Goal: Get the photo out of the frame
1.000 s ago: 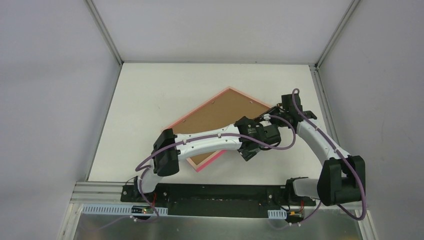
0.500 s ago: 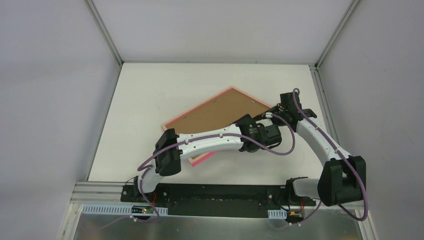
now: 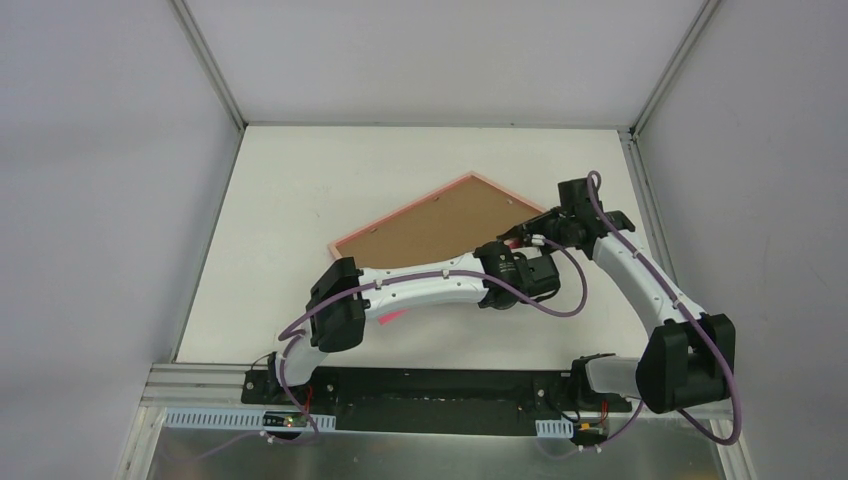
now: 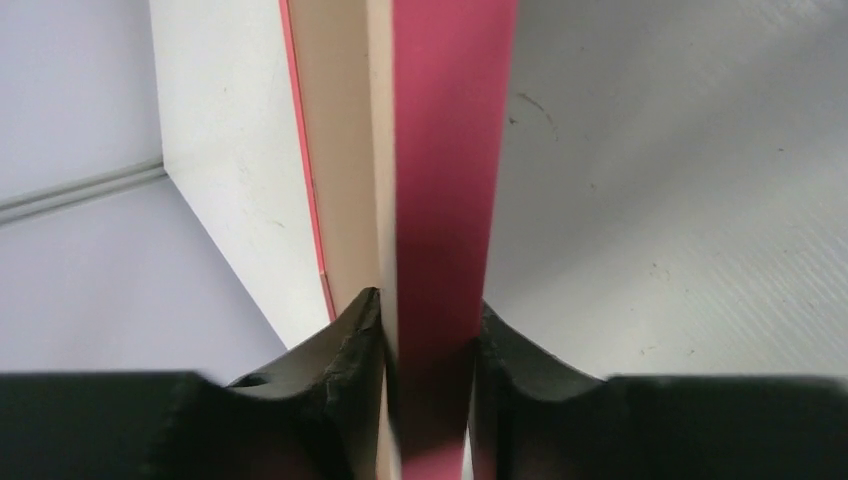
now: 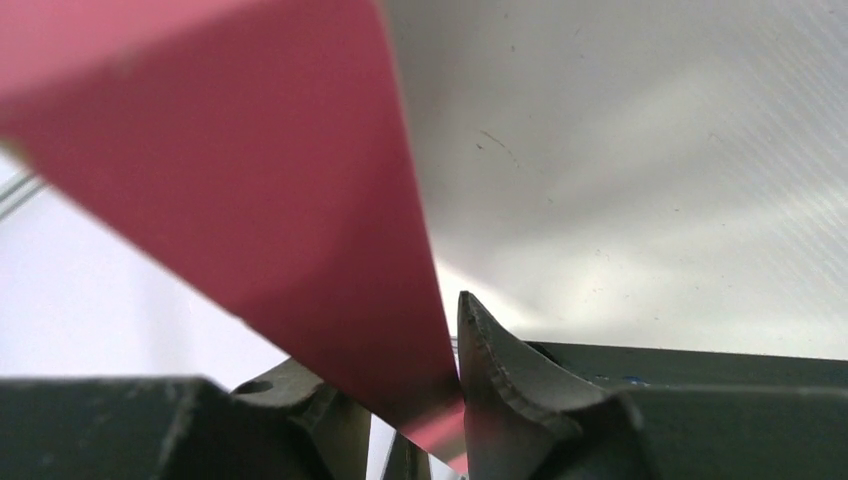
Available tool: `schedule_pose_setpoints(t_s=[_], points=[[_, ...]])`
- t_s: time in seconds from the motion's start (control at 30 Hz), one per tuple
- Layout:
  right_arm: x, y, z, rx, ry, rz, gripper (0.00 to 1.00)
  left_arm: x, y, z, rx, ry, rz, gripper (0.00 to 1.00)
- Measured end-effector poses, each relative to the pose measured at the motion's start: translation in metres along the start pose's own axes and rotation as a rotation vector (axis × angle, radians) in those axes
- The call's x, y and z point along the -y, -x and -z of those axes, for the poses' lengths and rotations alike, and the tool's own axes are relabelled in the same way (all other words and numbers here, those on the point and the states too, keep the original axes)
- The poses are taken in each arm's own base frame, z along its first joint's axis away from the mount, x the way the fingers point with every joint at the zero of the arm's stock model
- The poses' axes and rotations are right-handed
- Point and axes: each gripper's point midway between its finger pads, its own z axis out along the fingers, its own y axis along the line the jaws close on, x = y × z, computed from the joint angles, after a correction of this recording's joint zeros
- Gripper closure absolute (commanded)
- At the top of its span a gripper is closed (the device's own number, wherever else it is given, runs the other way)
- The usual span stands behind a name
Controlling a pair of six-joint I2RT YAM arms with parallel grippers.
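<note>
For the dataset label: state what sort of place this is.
Probably a robotics lab test cell: a plain white tabletop boxed in by grey panel walls, two white-and-black robot arms mounted at its near edge, and a thin bright-pink picture frame as the prop.

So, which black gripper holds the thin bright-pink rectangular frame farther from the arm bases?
The right gripper, near the frame's right corner; the left gripper clamps lower, nearer the bases.

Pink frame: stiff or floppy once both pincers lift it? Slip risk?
Probably stiff: the frame runs straight out of the left pincer with no sag. Likely light, being thin with a board backing. Slip seems possible: the right pincer pinches only a narrow smooth tip of it.
</note>
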Motion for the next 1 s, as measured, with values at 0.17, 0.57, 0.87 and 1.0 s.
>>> schedule_pose_setpoints(t_s=[0.17, 0.57, 0.87, 1.0], points=[[-0.006, -0.004, 0.004, 0.007, 0.002, 0.004, 0.9, -0.012, 0.0, 0.0, 0.003, 0.064, -0.037, 1.0], [-0.043, -0.001, 0.056, 0.11, -0.003, 0.202, 0.07, -0.024, -0.001, 0.006, 0.011, 0.093, -0.027, 1.0], [-0.098, 0.015, 0.156, 0.314, 0.153, 0.42, 0.09, -0.092, -0.012, 0.018, -0.013, 0.151, 0.053, 1.0], [-0.091, 0.034, 0.182, 0.388, 0.15, 0.408, 0.1, -0.125, -0.013, 0.027, 0.002, 0.133, 0.133, 1.0]])
